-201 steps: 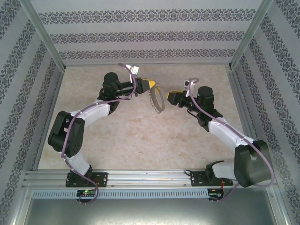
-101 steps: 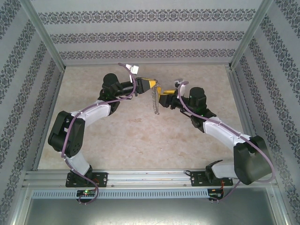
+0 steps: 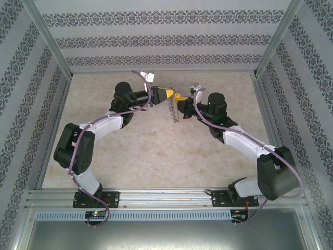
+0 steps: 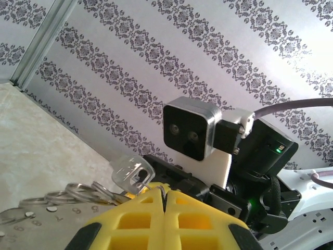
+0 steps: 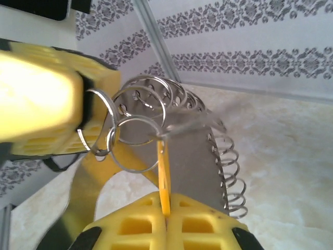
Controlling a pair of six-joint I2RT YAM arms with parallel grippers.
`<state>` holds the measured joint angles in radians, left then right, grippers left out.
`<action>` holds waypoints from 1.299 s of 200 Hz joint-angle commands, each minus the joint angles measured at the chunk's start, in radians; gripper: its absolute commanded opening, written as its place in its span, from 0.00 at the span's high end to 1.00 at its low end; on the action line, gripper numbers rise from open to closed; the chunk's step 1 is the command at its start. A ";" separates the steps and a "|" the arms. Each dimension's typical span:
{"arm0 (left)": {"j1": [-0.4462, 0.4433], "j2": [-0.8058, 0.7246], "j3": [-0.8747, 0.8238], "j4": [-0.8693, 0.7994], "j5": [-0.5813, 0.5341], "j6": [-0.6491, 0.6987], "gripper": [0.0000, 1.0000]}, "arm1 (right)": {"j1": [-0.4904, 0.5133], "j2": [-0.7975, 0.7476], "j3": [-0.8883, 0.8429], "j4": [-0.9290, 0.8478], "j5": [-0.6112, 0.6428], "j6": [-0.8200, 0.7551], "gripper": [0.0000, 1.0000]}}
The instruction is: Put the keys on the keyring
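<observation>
Above the far middle of the table [image 3: 156, 156], we saw the left gripper [image 4: 165, 197] pressed shut on the keyring [image 5: 193, 148], which hung below it (small loops fringed its rim), while the right gripper [image 5: 165, 200] pinched the orange key [image 5: 164, 166], its blurred tip at one loop.
</observation>
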<state>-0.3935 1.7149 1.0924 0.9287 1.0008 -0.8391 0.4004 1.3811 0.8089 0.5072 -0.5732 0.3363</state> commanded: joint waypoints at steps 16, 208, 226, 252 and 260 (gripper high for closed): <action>-0.012 0.017 0.020 0.110 0.008 -0.009 1.00 | 0.009 -0.042 0.024 -0.044 -0.058 -0.043 1.00; -0.011 0.029 0.008 0.202 -0.021 -0.032 1.00 | 0.036 -0.018 0.071 -0.173 -0.122 -0.066 0.94; -0.012 0.028 0.008 0.195 -0.035 -0.035 1.00 | 0.002 -0.072 0.034 -0.164 -0.117 -0.035 0.72; -0.011 0.027 0.001 0.203 -0.062 -0.049 1.00 | -0.065 -0.154 -0.014 -0.134 -0.141 0.030 0.71; -0.012 0.028 -0.002 0.212 -0.065 -0.055 1.00 | -0.079 -0.178 -0.020 -0.132 -0.140 0.043 0.71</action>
<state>-0.3935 1.7420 1.0924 1.0401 0.9665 -0.8711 0.3645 1.2819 0.8173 0.3321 -0.6827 0.3168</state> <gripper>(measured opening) 0.053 0.286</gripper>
